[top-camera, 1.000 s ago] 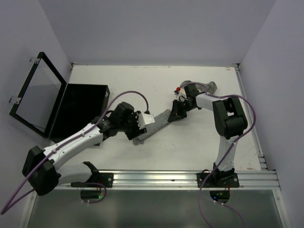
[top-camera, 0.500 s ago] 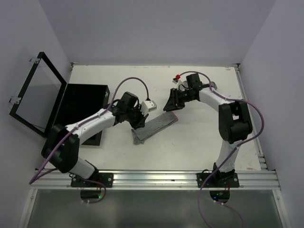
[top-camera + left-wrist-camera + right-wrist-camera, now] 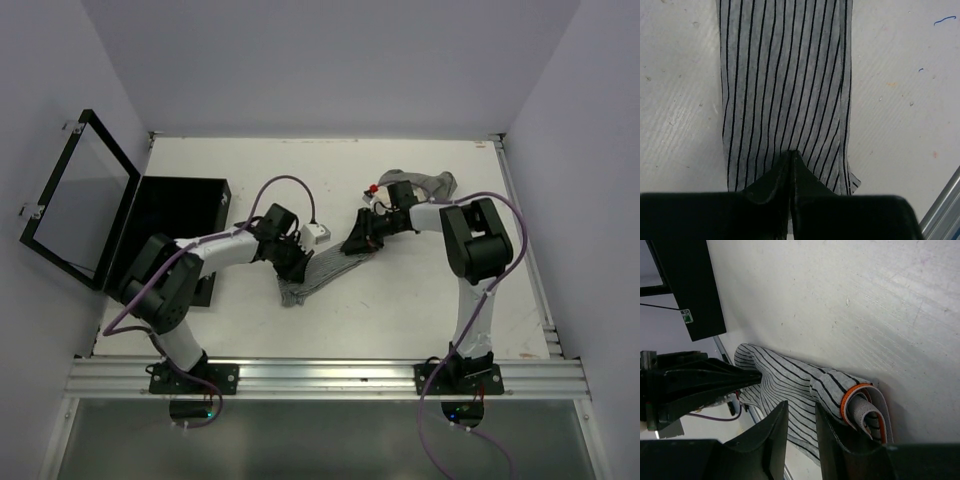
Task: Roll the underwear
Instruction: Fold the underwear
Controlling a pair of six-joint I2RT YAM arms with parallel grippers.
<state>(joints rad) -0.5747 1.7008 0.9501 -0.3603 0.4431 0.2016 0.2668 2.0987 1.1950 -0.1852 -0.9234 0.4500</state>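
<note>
Seen from above, the soft grey, black-striped underwear (image 3: 322, 268) lies mid-frame between the left gripper (image 3: 293, 262) and the right gripper (image 3: 360, 240). In the left wrist view that gripper's jaws are closed at the cloth's lower end, anchoring it, I judge. In the right wrist view the jaws stand slightly parted and empty beside the rolled end with its orange band (image 3: 844, 404) at lower right — rolling is under way, and the next move calls for gripping that roll and turning it.

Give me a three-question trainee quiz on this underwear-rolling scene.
1. True or false: the lid of the black box stands open.
2. The left end effector is: A) shut on the striped underwear; B) wide open above the box; C) gripping the lid.
3. Fill in: the waistband rolled up beside the right end effector is coloured ____.
Key: 1 true; 2 A; 3 orange.
</note>
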